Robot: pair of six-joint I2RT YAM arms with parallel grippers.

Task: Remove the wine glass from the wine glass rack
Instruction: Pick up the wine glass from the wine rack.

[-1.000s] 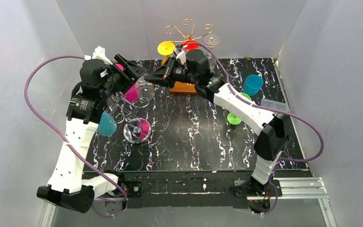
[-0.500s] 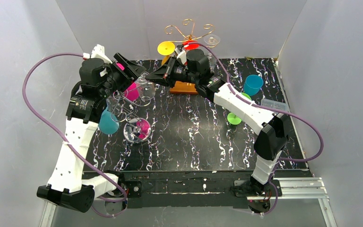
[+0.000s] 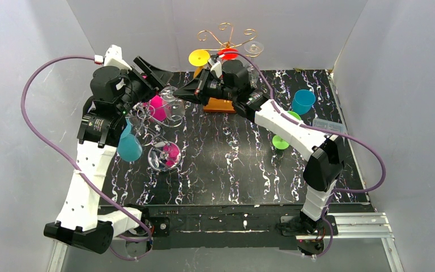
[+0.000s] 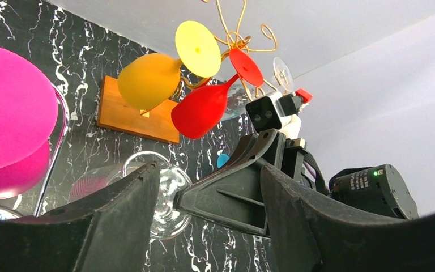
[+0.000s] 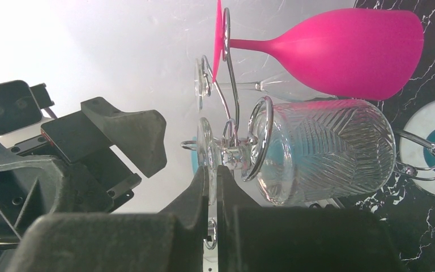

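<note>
Though a gold rack (image 3: pixel 226 37) stands at the back of the bench (image 3: pixel 232 164), the piece in hand belongs to the silver wire rack (image 3: pixel 139 122) toward the bench's left side. There the clear wine glass (image 5: pixel 328 147) hangs with its stem (image 5: pixel 235 157) threaded through a wire loop, between foot and bowl. A pink glass (image 5: pixel 345 51) hangs from the same rack just beside it. The clear glass looks light and rigid, with a smooth, probably slippery surface. Whether it is real glass or clear plastic cannot be told, so it is best treated as brittle. Its patterned bowl is too wide and too thin-walled to squeeze safely. The stem is the sensible place to take hold, close to the foot, whose flare would stop it sliding through a grip. It will likely need easing out along the loop's opening rather than a straight pull, since the wire could lever against the thin stem and the pink neighbour is near enough to knock. The right fingers (image 5: pixel 201 190) are pressed nearly together on the edge of the clear glass's foot, and appear to grip it. The left fingers (image 4: pixel 124 204) stand spread apart with nothing between them, close by and facing the right fingers.
</note>
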